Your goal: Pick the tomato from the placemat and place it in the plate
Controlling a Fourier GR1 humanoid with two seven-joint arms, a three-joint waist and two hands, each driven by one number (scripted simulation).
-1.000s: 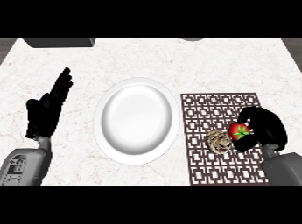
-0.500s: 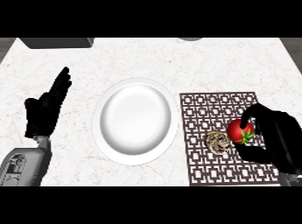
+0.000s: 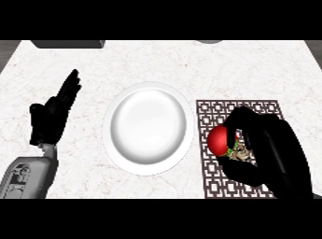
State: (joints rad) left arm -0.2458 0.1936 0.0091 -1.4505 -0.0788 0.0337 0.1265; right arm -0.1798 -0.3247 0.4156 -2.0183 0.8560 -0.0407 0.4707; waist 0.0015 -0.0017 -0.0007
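Note:
A red tomato (image 3: 220, 140) with a green stem shows over the left part of the brown patterned placemat (image 3: 215, 112), and my right hand (image 3: 267, 144) is curled round it from the right. A brownish object (image 3: 241, 153) is tucked under the same hand, just right of the tomato. The white plate (image 3: 150, 128) lies left of the placemat with nothing on it. My left hand (image 3: 53, 114) rests open at the left, fingers pointing up and away.
A dark grey object (image 3: 68, 44) sits at the counter's far left edge and a pale round one (image 3: 209, 41) at the far middle. The marble counter (image 3: 273, 70) stretches around the plate and placemat.
My right hand has closed round the tomato and moved it left toward the plate, over the placemat's left edge. The left hand has stayed where it was.

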